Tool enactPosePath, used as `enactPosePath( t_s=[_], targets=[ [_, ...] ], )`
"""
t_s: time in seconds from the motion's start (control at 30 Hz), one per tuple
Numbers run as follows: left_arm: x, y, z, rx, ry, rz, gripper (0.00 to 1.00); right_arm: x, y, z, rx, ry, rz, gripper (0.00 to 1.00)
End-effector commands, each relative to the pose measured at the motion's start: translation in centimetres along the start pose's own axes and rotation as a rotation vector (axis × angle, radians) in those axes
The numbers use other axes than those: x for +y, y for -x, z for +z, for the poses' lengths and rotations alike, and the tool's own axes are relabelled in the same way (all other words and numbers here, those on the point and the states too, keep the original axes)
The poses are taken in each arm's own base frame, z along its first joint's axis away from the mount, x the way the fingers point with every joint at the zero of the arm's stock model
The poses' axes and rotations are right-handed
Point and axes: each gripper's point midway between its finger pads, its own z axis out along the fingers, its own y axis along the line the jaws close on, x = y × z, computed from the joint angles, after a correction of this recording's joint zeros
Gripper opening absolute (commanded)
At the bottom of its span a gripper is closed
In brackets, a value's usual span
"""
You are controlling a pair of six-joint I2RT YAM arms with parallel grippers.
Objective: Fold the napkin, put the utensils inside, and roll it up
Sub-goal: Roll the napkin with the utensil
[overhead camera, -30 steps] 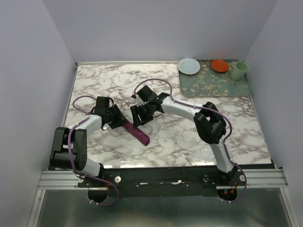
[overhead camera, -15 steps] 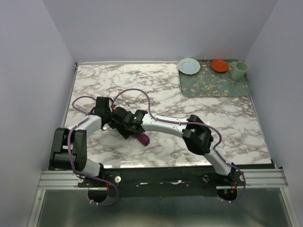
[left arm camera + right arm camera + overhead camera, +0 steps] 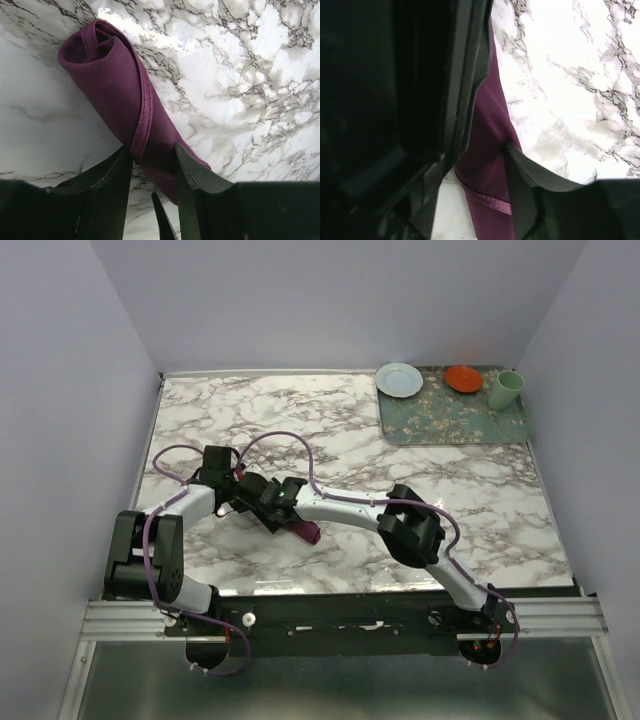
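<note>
The plum-purple napkin (image 3: 306, 532) lies rolled into a tight tube on the marble table; only its near end shows from above. In the left wrist view the napkin (image 3: 110, 75) runs away from the camera, hem wound around it. My left gripper (image 3: 152, 152) has both fingers pressed against the roll's sides, shut on it. My right gripper (image 3: 487, 140) straddles the napkin (image 3: 485, 180) just beside it, one fingertip denting the cloth. From above, the left gripper (image 3: 243, 498) and the right gripper (image 3: 275, 512) sit side by side over the roll. The utensils are hidden.
At the back right lies a green floral mat (image 3: 455, 418) carrying a pale blue plate (image 3: 399, 379), an orange dish (image 3: 463, 378) and a green cup (image 3: 506, 389). The right arm stretches low across the table's middle. Side walls close the table in.
The right arm has swung left from the table's middle and come down on the roll next to the left gripper, covering most of it. The left jaws have narrowed onto the roll.
</note>
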Motion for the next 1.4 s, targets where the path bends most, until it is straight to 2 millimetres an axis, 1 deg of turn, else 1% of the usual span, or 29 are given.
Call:
enactPosePath(
  t_s=[0.0, 0.07, 0.1, 0.23, 0.3, 0.33, 0.37, 0.4, 0.43, 0.47, 0.5, 0.53, 0.57, 0.6, 0.63, 0.67, 0.7, 0.77, 0.8, 0.83, 0.97, 1.0, 1.1, 1.13, 1.2, 1.23, 1.27, 1.33, 1.37],
  targets=[
    [-0.2, -0.7, -0.2, 0.021, -0.018, 0.011, 0.46, -1.3, -1.7, 1.9, 0.049, -0.079, -0.023, 0.49],
    [-0.2, -0.7, -0.2, 0.025, -0.020, 0.016, 0.46, -1.7, -2.1, 2.1, 0.061, -0.067, -0.013, 0.42],
    [-0.4, -0.6, -0.2, 0.023, -0.023, 0.022, 0.46, -1.7, -1.9, 2.2, 0.056, -0.060, -0.008, 0.34],
    [-0.3, 0.0, -0.7, 0.008, -0.002, 0.054, 0.53, -2.0, -1.7, 2.0, 0.056, -0.008, 0.032, 0.24],
    [-1.0, 1.1, -1.3, -0.029, -0.006, 0.084, 0.57, -1.3, -2.1, 2.0, 0.074, 0.072, 0.068, 0.20],
    [-1.0, 1.2, -1.6, -0.033, -0.001, 0.092, 0.58, -1.3, -2.1, 2.0, 0.080, 0.105, 0.094, 0.20],
    [-1.4, 1.7, -2.0, -0.050, -0.005, 0.104, 0.61, -1.1, -2.6, 1.9, 0.104, 0.180, 0.121, 0.20],
    [-2.0, 2.4, -2.4, -0.068, -0.009, 0.116, 0.62, -0.9, -2.2, 1.9, 0.096, 0.218, 0.149, 0.20],
    [-1.9, 2.4, -2.6, -0.065, 0.000, 0.127, 0.63, -0.7, -2.1, 1.8, 0.103, 0.261, 0.186, 0.20],
    [-2.2, 2.6, -2.9, -0.070, -0.002, 0.133, 0.64, -0.5, -2.2, 1.6, 0.133, 0.373, 0.230, 0.20],
    [-2.4, 2.9, -3.1, -0.074, -0.003, 0.139, 0.64, -0.2, -2.3, 1.7, 0.144, 0.434, 0.260, 0.20],
    [-2.3, 2.7, -3.2, -0.072, -0.001, 0.140, 0.64, -1.1, -2.3, 1.9, 0.157, 0.473, 0.319, 0.20],
    [-2.4, 2.7, -3.3, -0.072, -0.003, 0.140, 0.64, -0.5, -2.3, 1.4, 0.174, 0.562, 0.346, 0.20],
    [-2.4, 2.5, -3.4, -0.066, -0.006, 0.138, 0.64, -0.6, -1.9, 1.5, 0.160, 0.604, 0.373, 0.20],
    [-2.3, 2.4, -3.3, -0.061, -0.005, 0.134, 0.63, -1.8, -2.3, 2.0, 0.182, 0.629, 0.435, 0.20],
    [-2.2, 2.1, -3.4, -0.058, -0.010, 0.128, 0.63, -1.3, -2.4, 1.3, 0.202, 0.725, 0.461, 0.20],
    [-2.1, 1.8, -3.3, -0.050, -0.012, 0.124, 0.63, -1.3, -2.4, 1.7, 0.204, 0.773, 0.485, 0.20],
    [-2.4, 1.5, -3.1, -0.041, -0.037, 0.120, 0.63, -1.6, -2.4, 1.4, 0.232, 0.884, 0.525, 0.20],
    [-2.4, 1.4, -2.9, -0.035, -0.043, 0.114, 0.63, -1.6, -2.6, 1.5, 0.242, 0.909, 0.532, 0.20],
    [-2.8, 1.5, -2.8, -0.039, -0.061, 0.115, 0.63, -1.7, -3.0, 1.9, 0.258, 0.922, 0.545, 0.20],
    [-3.8, 1.2, -1.9, -0.014, -0.091, 0.117, 0.62, -1.9, -3.2, 2.1, 0.264, 0.943, 0.547, 0.21],
    [-4.4, 1.4, -1.8, -0.014, -0.104, 0.121, 0.62, -2.0, -3.1, 2.1, 0.265, 0.947, 0.553, 0.22],
    [-4.8, 1.0, -0.9, 0.011, -0.102, 0.127, 0.59, -2.2, -3.1, 2.2, 0.266, 0.935, 0.563, 0.24],
    [-5.0, 1.0, -0.8, 0.014, -0.108, 0.129, 0.59, -2.3, -3.0, 2.2, 0.259, 0.929, 0.559, 0.26],
    [-4.8, 0.7, -0.5, 0.023, -0.103, 0.125, 0.57, -2.7, -2.6, 2.0, 0.241, 0.909, 0.552, 0.31],
    [-4.6, 0.6, -0.3, 0.021, -0.101, 0.122, 0.57, -2.8, -2.5, 1.9, 0.233, 0.901, 0.545, 0.35],
    [-4.6, 0.7, -0.5, 0.011, -0.098, 0.121, 0.56, -3.1, -2.4, 1.9, 0.223, 0.880, 0.540, 0.36],
    [-4.3, 0.8, -0.8, -0.004, -0.088, 0.123, 0.56, -3.5, -1.7, 1.3, 0.203, 0.871, 0.525, 0.40],
    [-4.5, 1.2, -1.3, -0.032, -0.087, 0.137, 0.56, -3.6, -1.6, 1.2, 0.199, 0.859, 0.518, 0.42]
  ],
)
